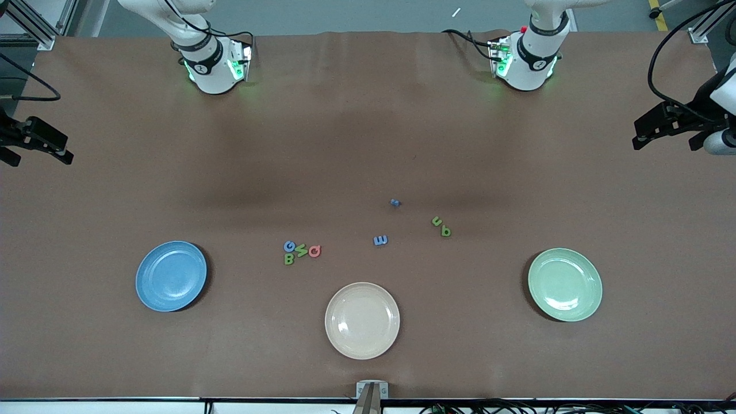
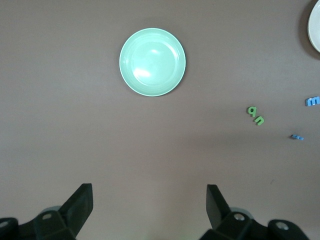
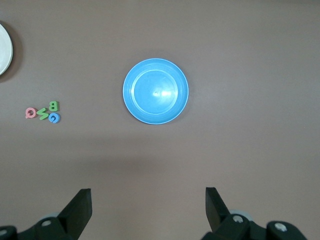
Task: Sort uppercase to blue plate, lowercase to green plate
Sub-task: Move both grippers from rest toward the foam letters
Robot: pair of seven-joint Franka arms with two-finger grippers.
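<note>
The capitals, blue G (image 1: 289, 246), green B (image 1: 288, 259), green N (image 1: 301, 250) and red Q (image 1: 314, 251), cluster on the worktop (image 1: 368, 144) between the blue plate (image 1: 171, 276) and the cream plate (image 1: 362, 320). The lowercase blue m (image 1: 380, 240), blue cross piece (image 1: 394, 202), green n (image 1: 437, 221) and green q (image 1: 445, 232) lie scattered nearer the green plate (image 1: 565, 284). Both arms wait: the left hand (image 2: 150, 207) hangs wide and empty over the worktop at its end, the right hand (image 3: 148, 210) likewise at its own.
</note>
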